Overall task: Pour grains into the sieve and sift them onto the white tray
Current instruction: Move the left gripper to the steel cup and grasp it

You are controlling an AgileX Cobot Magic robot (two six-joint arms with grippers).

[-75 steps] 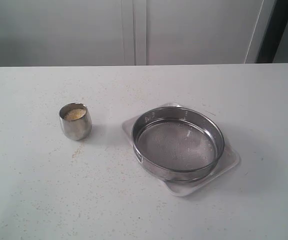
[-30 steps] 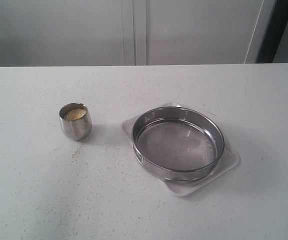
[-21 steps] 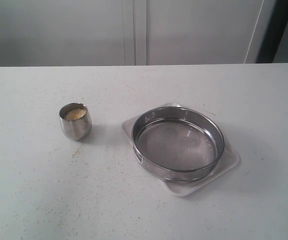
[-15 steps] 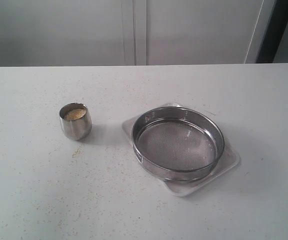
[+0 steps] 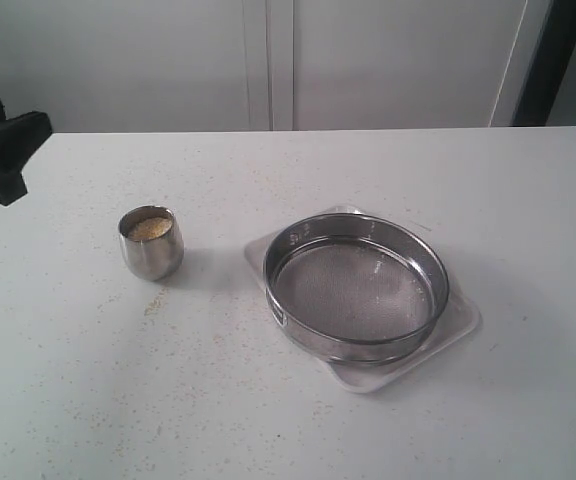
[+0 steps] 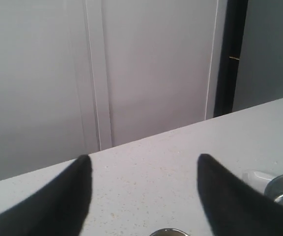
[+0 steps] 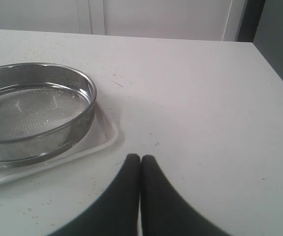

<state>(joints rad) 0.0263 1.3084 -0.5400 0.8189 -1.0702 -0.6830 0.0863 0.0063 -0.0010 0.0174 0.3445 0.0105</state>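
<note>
A small steel cup (image 5: pixel 152 255) holding the grains (image 5: pixel 150 228) stands on the table left of centre. The sieve (image 5: pixel 354 346) sits empty on the white tray (image 5: pixel 460 322) at the right. My left gripper (image 5: pixel 18 150) shows as a black shape at the far left edge, well apart from the cup. In the left wrist view this gripper (image 6: pixel 142 158) is open with bare table between its fingers, and the cup's rim (image 6: pixel 169 232) lies just below them. My right gripper (image 7: pixel 140 157) is shut on nothing, hanging beside the tray (image 7: pixel 104 140) and the sieve (image 7: pixel 80 115).
Fine yellow specks (image 5: pixel 154 302) are scattered over the white table (image 5: pixel 288 420) in front of the cup. A pale cabinet wall (image 5: pixel 268 60) runs behind the table's far edge. A dark upright strip (image 5: pixel 553 60) stands at the back right.
My left gripper has come into the exterior view from the left edge and its jaws have opened. Cup, sieve and tray have not moved.
</note>
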